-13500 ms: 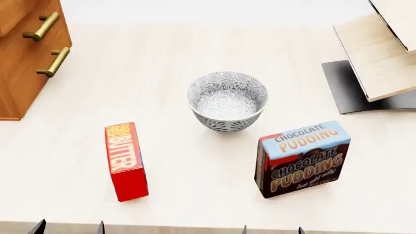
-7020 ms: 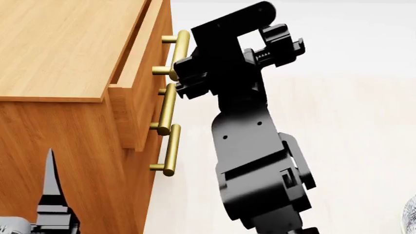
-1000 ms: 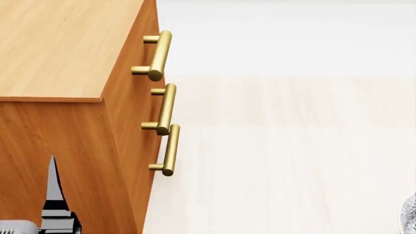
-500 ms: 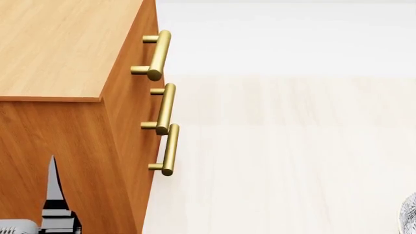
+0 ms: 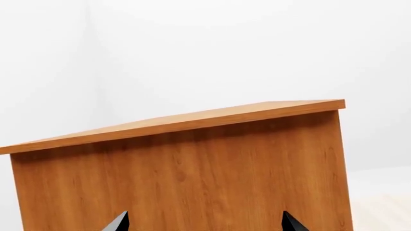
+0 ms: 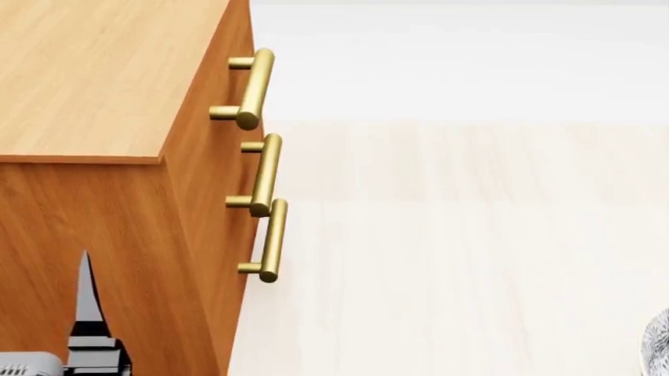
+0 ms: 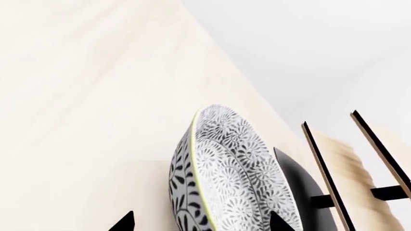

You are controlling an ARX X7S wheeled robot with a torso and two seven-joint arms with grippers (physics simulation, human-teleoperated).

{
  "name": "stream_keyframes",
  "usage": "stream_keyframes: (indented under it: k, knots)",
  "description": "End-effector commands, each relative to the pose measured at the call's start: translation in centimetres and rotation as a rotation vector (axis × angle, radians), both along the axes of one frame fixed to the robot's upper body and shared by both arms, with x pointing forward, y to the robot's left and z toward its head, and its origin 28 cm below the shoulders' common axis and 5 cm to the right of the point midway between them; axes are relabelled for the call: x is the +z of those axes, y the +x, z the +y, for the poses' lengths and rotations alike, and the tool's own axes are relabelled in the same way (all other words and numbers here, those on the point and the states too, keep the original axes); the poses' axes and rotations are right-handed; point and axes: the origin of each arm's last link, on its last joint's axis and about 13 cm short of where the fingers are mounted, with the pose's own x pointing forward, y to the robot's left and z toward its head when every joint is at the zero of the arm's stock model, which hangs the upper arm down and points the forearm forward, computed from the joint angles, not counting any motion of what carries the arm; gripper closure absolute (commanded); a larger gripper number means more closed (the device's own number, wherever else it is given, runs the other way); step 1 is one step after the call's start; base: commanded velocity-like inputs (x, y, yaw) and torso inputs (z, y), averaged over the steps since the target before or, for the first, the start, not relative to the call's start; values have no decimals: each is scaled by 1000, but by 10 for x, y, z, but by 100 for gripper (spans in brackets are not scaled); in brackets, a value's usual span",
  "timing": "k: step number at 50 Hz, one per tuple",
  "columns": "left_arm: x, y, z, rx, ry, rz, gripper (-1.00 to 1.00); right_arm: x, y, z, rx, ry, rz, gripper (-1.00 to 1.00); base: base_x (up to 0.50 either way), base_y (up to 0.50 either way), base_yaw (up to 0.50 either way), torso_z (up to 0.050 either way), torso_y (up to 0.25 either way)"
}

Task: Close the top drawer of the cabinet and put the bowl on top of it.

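Right wrist view shows the bowl [image 7: 224, 173] sitting on the tabletop [image 7: 77, 96] between the spread, empty tips of the right end effector [image 7: 200, 222]; likely rigid, glazed-slick, breakable ware, best pinched across its rim.

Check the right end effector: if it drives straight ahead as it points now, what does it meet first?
Most likely the bowl: in the right wrist view it sits between the right end effector fingertips, just ahead. Depth is unclear, so the gap can't be judged.

Head view crops the bowl [image 6: 660, 345] to an edge sliver. Only the tips of my left gripper [image 5: 204, 222] and right gripper [image 7: 200, 222] show.
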Motion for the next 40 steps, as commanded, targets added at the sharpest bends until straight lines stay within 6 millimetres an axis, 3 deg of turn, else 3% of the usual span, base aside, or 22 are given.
stream_keyframes:
  k: [1, 40]
  knots:
    - [-1, 1, -1, -2, 1, 2, -100, -16, -4, 9, 21, 88, 54, -100, 0, 0, 0, 0, 0]
    - [-1, 1, -2, -2, 2, 1, -100, -19, -1, 6, 8, 93, 51, -100, 0, 0, 0, -1, 0]
